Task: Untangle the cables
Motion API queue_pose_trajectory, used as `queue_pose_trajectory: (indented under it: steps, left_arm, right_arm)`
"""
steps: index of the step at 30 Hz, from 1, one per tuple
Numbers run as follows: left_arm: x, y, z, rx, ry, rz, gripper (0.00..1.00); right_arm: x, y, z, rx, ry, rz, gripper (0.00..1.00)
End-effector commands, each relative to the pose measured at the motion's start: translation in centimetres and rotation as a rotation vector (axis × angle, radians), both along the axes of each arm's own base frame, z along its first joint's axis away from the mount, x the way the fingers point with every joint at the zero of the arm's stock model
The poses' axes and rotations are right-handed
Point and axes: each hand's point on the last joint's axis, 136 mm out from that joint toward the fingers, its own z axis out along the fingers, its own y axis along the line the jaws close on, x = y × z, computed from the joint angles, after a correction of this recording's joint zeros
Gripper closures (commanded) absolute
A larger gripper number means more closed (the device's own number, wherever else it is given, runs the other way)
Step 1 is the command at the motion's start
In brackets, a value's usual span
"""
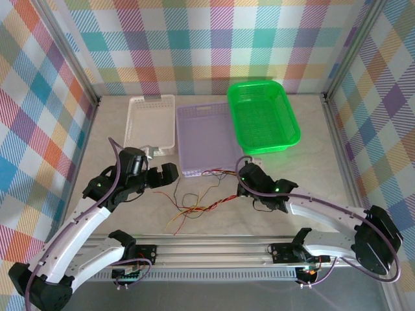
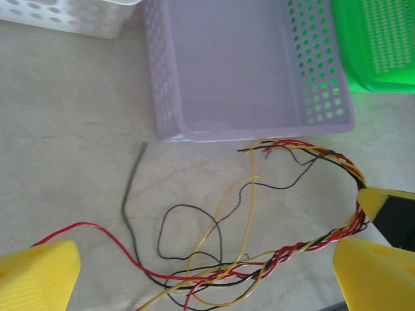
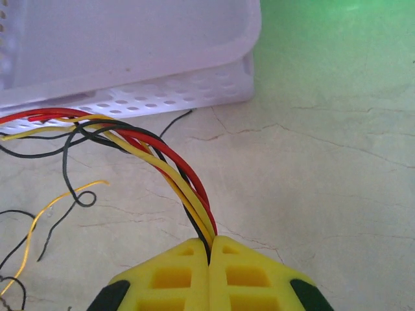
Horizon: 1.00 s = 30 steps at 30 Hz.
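Note:
The cables (image 1: 201,208) are thin red, black and yellow wires lying tangled on the table in front of the purple basket. In the left wrist view they form a twisted bundle (image 2: 285,253) with loose black, yellow and red loops trailing off to the left. My right gripper (image 3: 209,249) is shut on the cables (image 3: 175,175) where several strands run together, at the bundle's right end (image 1: 241,189). Its yellow fingertip (image 2: 382,201) shows in the left wrist view. My left gripper (image 1: 168,175) hovers open over the tangle's left part (image 2: 206,275), nothing between its fingers.
Three baskets stand at the back: white (image 1: 131,123) on the left, purple (image 1: 183,146) in the middle, green (image 1: 288,116) on the right. The purple basket's front wall (image 2: 162,97) is just behind the wire ends. Checked walls enclose the table.

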Motion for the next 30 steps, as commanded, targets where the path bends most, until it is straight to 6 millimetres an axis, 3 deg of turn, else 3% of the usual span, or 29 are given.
queue_pose_trajectory:
  steps: [1, 8, 13, 24, 30]
  left_arm:
    - [0.2, -2.0, 0.5, -0.075, 0.005, -0.031, 0.01]
    - [1.7, -4.4, -2.9, -0.144, 0.064, 0.017, 0.01]
    - [3.4, -6.4, -4.2, -0.175, 0.080, 0.050, 0.01]
    - [6.7, -11.4, -8.0, -0.166, 0.141, 0.087, 0.01]
    - [8.6, -12.4, -9.6, -0.140, 0.150, 0.131, 0.01]
  right_arm:
    - [-0.5, -0.5, 1.3, -0.004, -0.037, 0.026, 1.00]
    - [-1.0, -1.9, 5.6, 0.044, -0.162, 0.042, 1.00]
    - [-1.6, -2.7, 8.9, 0.091, -0.236, 0.060, 1.00]
    - [-2.8, -4.7, 14.3, 0.140, -0.361, 0.072, 1.00]
    - [-3.8, -5.8, 16.7, 0.181, -0.416, 0.079, 1.00]
